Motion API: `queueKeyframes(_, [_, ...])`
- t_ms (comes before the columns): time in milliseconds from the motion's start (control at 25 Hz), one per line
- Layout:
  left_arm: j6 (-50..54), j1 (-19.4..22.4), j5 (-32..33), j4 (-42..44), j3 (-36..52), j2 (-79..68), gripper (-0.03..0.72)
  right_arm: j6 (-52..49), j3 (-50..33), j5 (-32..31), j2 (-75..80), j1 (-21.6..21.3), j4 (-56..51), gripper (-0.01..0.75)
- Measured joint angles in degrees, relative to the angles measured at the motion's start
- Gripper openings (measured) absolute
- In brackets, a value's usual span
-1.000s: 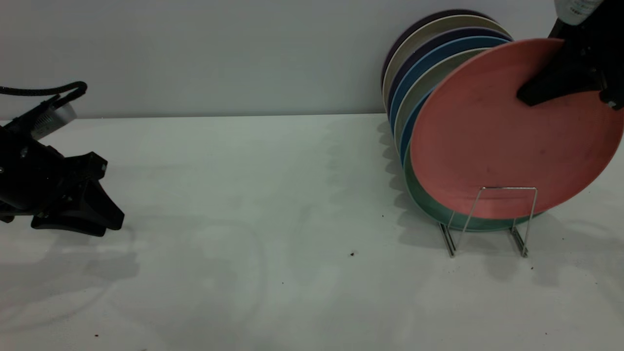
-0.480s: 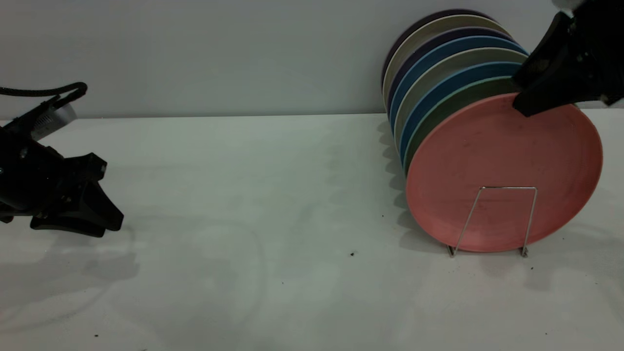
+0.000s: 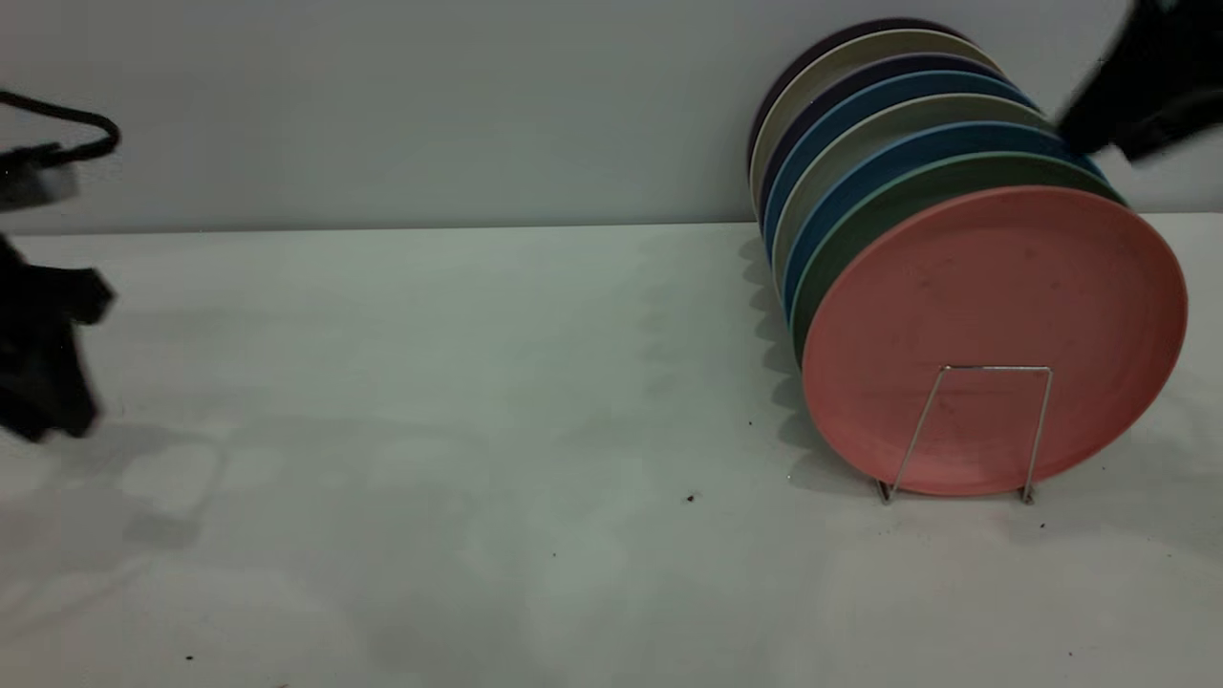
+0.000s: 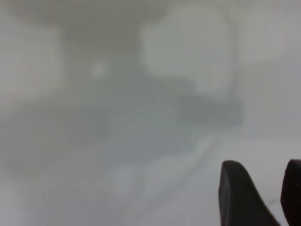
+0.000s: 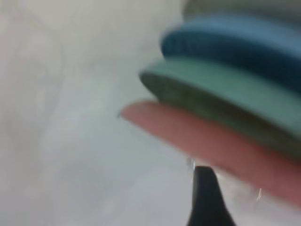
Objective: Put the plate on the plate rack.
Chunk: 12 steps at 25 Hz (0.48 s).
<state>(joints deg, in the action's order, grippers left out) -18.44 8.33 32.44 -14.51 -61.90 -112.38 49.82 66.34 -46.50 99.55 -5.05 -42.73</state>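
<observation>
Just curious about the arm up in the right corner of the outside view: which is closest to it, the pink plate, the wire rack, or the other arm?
1. The plate, just below the right gripper, frontmost in the row.
2. The plate rack, lower, on the table.
3. The left gripper, at the far left edge.

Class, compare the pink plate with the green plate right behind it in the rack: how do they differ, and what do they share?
The pink plate is frontmost, its whole face showing; the green plate shows only an upper edge behind it. A wire loop of the plate rack crosses the pink one's face alone. Both stand on edge, leaning back.
</observation>
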Motion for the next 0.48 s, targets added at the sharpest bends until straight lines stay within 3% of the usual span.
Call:
queueKeyframes(200, [12.1,0.0,8.7,16.1,-2.1,1.4,0.352,-15.1,0.0,-6.7,-0.4,-1.5,11.4,0.483])
queueKeyframes(400, [13.5,0.0,11.1,16.9,-2.1,6.9,0.536,-19.5,0.0,-11.8,-4.0,-1.5,16.5,0.483])
queueKeyframes(480, [13.7,0.0,13.2,16.8,-2.1,10.0,0.569,-21.2,0.0,-13.9,-6.6,-1.5,18.3,0.483])
